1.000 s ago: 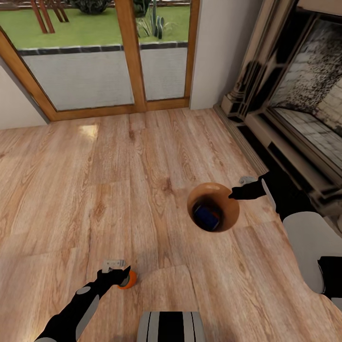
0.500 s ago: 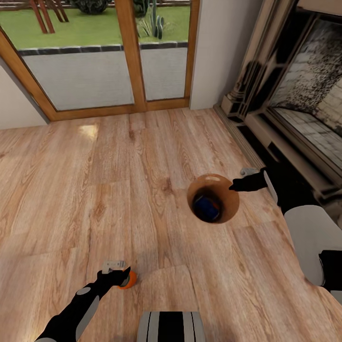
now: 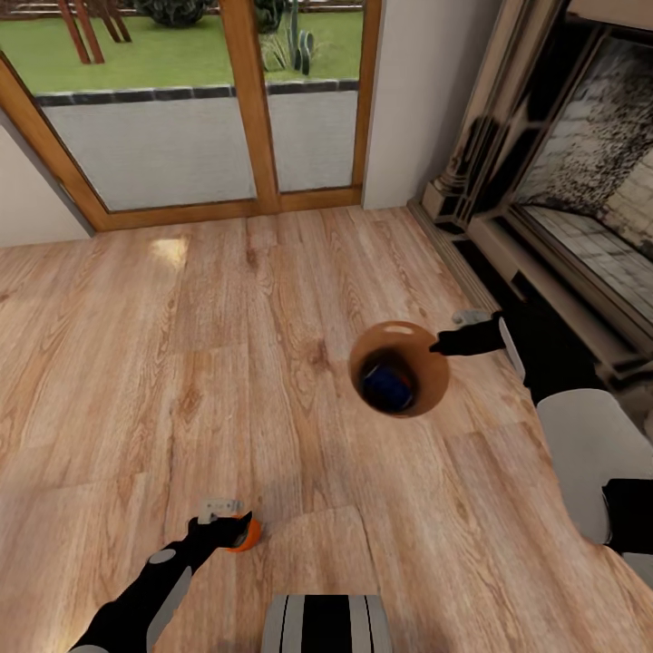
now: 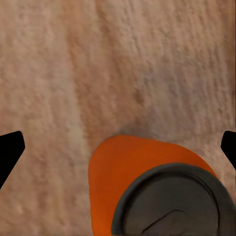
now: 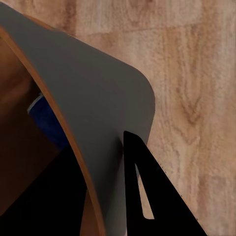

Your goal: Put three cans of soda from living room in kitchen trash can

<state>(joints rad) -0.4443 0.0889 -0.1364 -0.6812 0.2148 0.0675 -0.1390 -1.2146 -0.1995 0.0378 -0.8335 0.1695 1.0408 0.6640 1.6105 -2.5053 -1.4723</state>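
The tan-brown trash can (image 3: 426,363) hangs above the wood floor, tilted, with my right gripper (image 3: 443,345) shut on its rim. A blue soda can (image 3: 388,385) lies inside it. In the right wrist view one finger (image 5: 147,196) presses the bin's grey outer wall (image 5: 98,98), and the blue can (image 5: 46,120) shows within. An orange soda can (image 3: 245,534) stands on the floor at the lower left. My left gripper (image 3: 232,523) sits over it, open. In the left wrist view the orange can (image 4: 142,177) lies between the wide-apart fingertips (image 4: 10,152), nearer the right one.
Wood-framed glass doors (image 3: 181,118) close off the far side. A dark fireplace surround (image 3: 562,227) runs along the right, close to my right arm. My own base (image 3: 326,624) shows at the bottom. Light plank floor (image 3: 227,345) spreads between.
My right gripper has raised the trash can and carried it slightly left, its tilt about the same. The left arm and orange can have stayed put.
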